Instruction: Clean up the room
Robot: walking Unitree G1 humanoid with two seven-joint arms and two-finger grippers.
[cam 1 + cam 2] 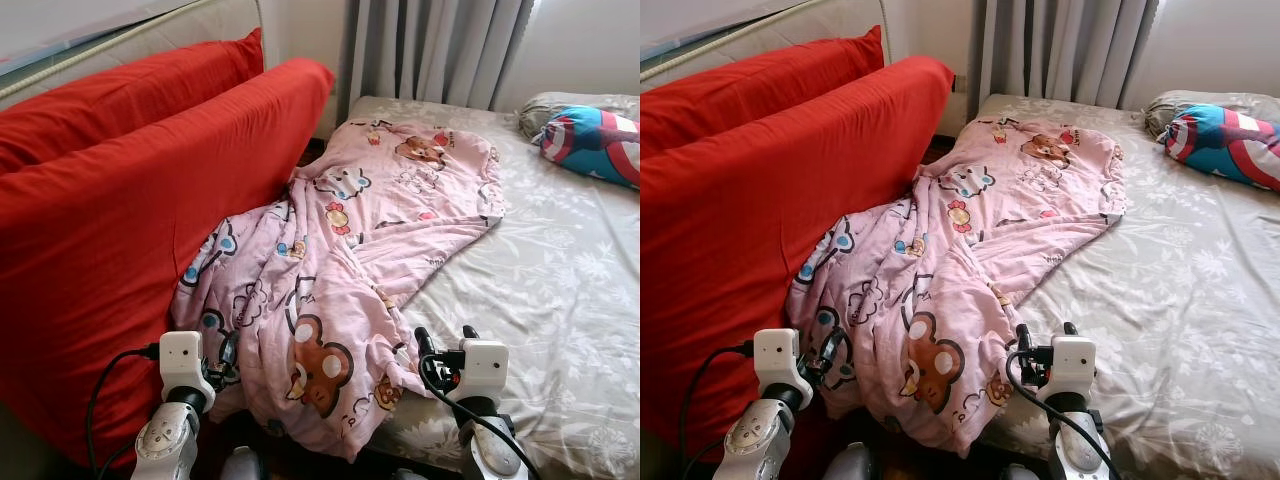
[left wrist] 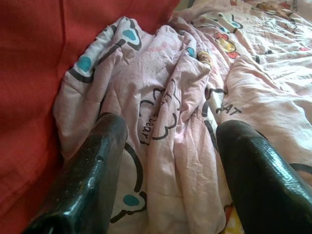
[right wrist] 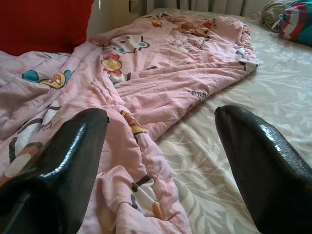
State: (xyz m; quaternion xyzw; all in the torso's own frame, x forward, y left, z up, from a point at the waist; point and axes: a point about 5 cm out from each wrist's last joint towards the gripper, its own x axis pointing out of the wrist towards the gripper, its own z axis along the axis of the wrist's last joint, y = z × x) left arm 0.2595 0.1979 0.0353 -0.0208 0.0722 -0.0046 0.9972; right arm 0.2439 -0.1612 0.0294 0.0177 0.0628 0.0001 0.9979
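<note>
Both jaws wide open, empty, over pink blanket (image 1: 340, 270); print reads "bear", "AT".

A bedroom in a home is showing here. A bed (image 1: 560, 280) is lying under a pale floral sheet, with a pink cartoon-print blanket (image 1: 340, 270) spreading across it. Red cushions (image 1: 130, 190) are leaning beside it, a star-patterned pillow (image 1: 592, 140) is resting at the head, and grey curtains (image 1: 430, 50) are hanging behind.
</note>
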